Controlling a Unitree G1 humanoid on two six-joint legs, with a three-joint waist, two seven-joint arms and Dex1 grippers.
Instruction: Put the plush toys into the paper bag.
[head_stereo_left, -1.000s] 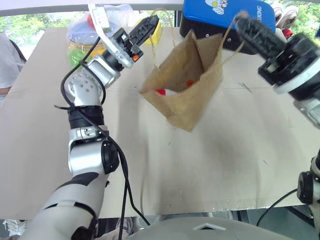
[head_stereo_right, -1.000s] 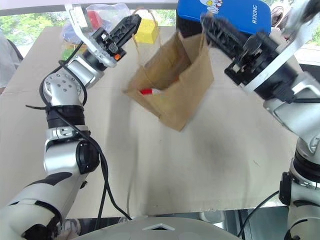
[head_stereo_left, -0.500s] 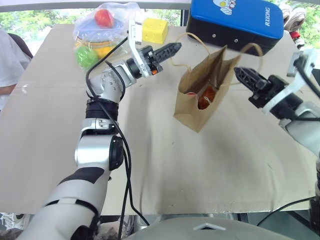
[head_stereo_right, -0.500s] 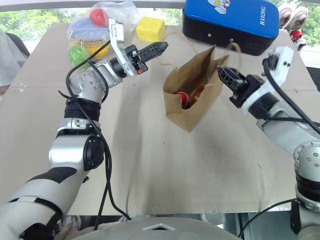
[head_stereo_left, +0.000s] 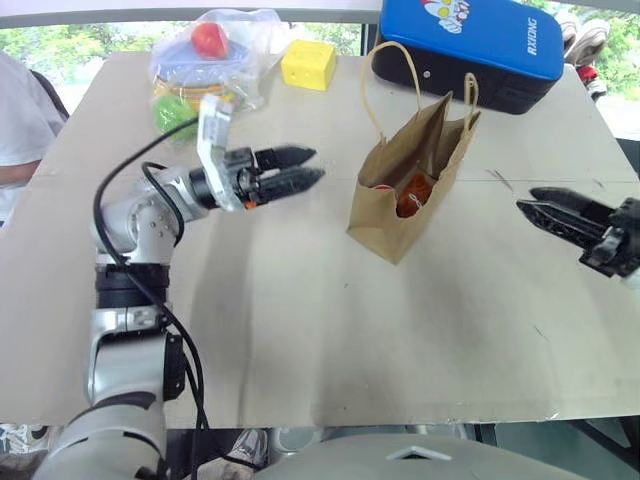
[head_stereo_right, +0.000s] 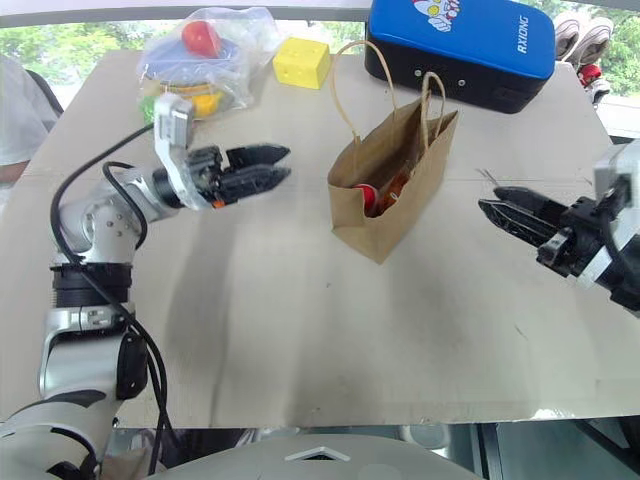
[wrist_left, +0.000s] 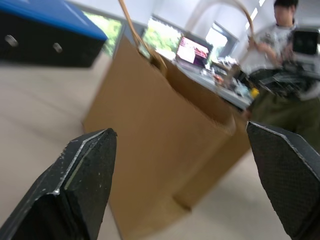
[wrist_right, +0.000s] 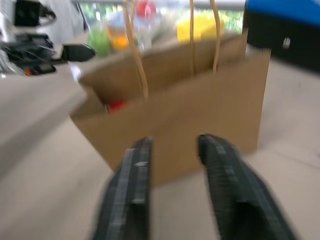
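The brown paper bag stands upright on the table with its mouth open and both loop handles standing free. Inside it I see the orange-brown plush toy and a red bit of the other plush toy. My left gripper hovers to the left of the bag, pointing at it, fingers spread wide and empty. My right gripper is off to the bag's right, also pointing at it, with its fingers a little apart and nothing between them. Neither gripper touches the bag.
A blue-and-black case lies just behind the bag. A yellow block and a clear plastic bag of coloured balls sit at the back left. A person's sleeve shows at the left edge.
The bag came down from the air onto the table. Both grippers let go of its handles, sank and drew away to either side; the left one opened wide.
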